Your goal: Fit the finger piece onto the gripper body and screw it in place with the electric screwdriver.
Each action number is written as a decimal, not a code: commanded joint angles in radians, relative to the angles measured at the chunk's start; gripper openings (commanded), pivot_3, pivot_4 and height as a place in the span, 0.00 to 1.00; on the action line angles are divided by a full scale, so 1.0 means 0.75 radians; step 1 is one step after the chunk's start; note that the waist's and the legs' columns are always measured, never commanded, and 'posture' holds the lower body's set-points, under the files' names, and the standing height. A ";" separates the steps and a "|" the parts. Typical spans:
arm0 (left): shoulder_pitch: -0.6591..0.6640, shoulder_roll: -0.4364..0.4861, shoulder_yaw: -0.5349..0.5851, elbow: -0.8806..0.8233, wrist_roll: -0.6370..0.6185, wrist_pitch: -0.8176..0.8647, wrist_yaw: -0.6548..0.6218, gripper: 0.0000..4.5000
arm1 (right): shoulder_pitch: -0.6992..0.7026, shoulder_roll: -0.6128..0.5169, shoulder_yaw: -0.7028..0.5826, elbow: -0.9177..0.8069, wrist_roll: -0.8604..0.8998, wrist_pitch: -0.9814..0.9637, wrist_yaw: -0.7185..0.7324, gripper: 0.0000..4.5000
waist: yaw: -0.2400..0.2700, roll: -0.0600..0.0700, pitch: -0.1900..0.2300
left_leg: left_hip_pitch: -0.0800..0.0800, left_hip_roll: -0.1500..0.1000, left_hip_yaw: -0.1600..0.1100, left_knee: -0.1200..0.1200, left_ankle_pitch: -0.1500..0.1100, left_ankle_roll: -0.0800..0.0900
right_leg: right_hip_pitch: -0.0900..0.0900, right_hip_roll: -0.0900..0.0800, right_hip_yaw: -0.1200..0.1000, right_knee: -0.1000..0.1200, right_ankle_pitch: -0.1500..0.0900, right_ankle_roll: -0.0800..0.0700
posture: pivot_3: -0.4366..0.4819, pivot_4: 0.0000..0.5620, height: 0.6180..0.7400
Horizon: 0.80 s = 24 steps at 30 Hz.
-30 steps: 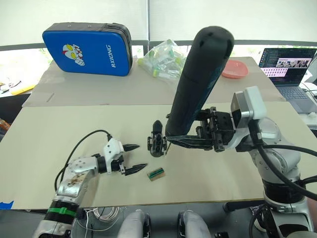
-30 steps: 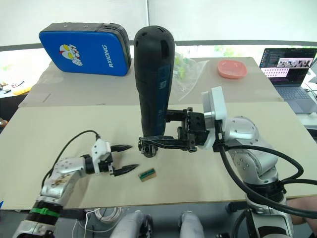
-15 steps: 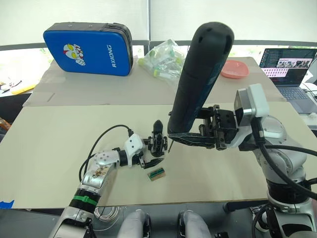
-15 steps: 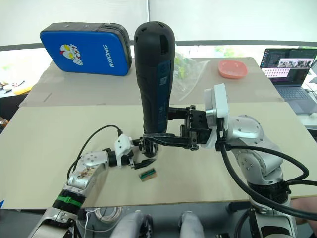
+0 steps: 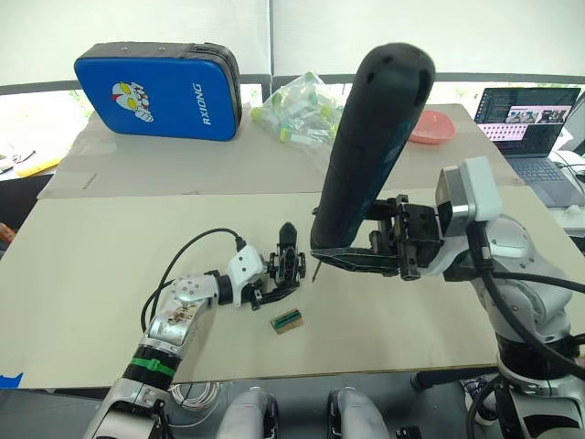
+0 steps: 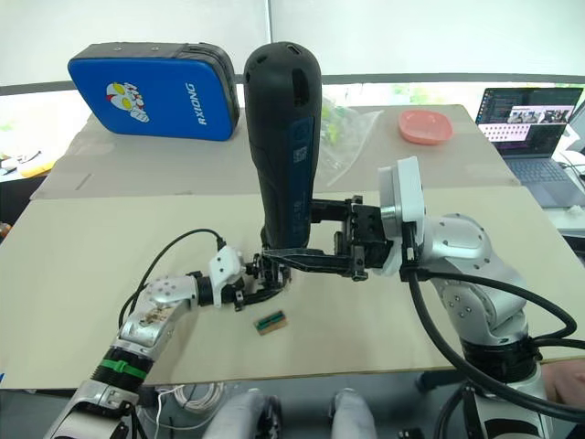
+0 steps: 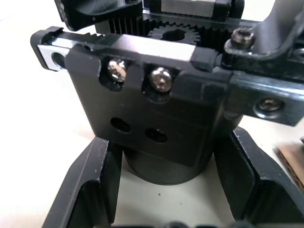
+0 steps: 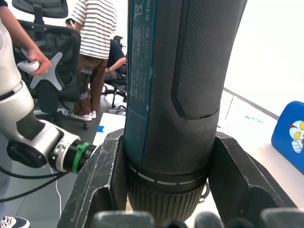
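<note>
Screwdriver held over the gripper body at mid-table.

The right gripper is clenched around the screwdriver, upright with its bit just beside the body. The left gripper has its fingers on either side of the body's round base; whether they press it I cannot tell. A small tan-and-green block lies near.

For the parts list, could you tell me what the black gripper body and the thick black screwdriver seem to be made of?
The black gripper body: likely matte black plastic or anodised metal, with shiny steel screws. The thick black electric screwdriver: matte plastic with a textured, probably rubbery, grip panel.
</note>
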<state>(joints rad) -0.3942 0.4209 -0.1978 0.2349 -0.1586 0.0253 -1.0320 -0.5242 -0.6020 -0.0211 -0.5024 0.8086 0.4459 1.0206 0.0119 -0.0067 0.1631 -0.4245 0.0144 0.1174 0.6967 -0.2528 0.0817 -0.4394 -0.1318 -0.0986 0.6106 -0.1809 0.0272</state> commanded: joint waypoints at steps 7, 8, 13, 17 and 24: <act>-0.243 -0.034 -0.053 0.374 0.039 -0.200 -0.199 0.51 | 0.007 -0.050 -0.079 -0.065 0.088 0.017 0.000 0.44 | 0.012 0.000 0.000 | -0.002 0.000 0.000 0.005 -0.001 0.002 | 0.001 0.000 -0.001 0.000 0.000 0.001 | 0.48 0.27 1.00; -0.261 -0.040 -0.052 0.405 0.037 -0.200 -0.212 0.51 | 0.008 -0.052 -0.080 -0.067 0.092 0.020 -0.003 0.44 | 0.012 0.000 0.000 | -0.002 0.000 0.000 0.006 -0.001 0.003 | 0.001 0.000 -0.001 0.000 0.001 0.001 | 0.48 0.27 1.00; -0.308 -0.056 -0.049 0.502 0.047 -0.237 -0.242 0.51 | 0.019 -0.057 -0.080 -0.082 0.101 0.025 -0.020 0.44 | 0.014 0.000 0.000 | -0.002 0.000 0.000 0.008 -0.002 0.004 | 0.002 0.000 0.000 0.000 0.001 0.002 | 0.48 0.27 1.00; -0.300 -0.047 -0.028 0.505 0.032 -0.225 -0.244 0.51 | 0.035 -0.055 -0.079 -0.094 0.099 0.023 -0.027 0.44 | 0.013 -0.001 0.000 | -0.002 0.000 0.000 0.009 -0.002 0.004 | 0.002 0.000 0.000 0.000 0.002 0.003 | 0.48 0.27 1.00; -0.215 -0.006 0.041 0.417 0.022 -0.250 -0.179 1.00 | 0.051 -0.053 -0.077 -0.096 0.098 0.014 -0.025 0.44 | -0.001 -0.001 0.000 | -0.002 0.000 -0.001 0.009 -0.002 0.004 | 0.002 0.000 0.000 0.000 0.002 0.003 | 0.48 0.27 1.00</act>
<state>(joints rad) -0.5782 0.3944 -0.1927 0.5623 -0.1463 -0.1499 -1.1921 -0.4819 -0.6398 -0.0381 -0.5385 0.8477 0.4705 1.0020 0.0114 -0.0070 0.1631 -0.4262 0.0147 0.1170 0.7032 -0.2546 0.0849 -0.4380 -0.1321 -0.0986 0.6108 -0.1794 0.0293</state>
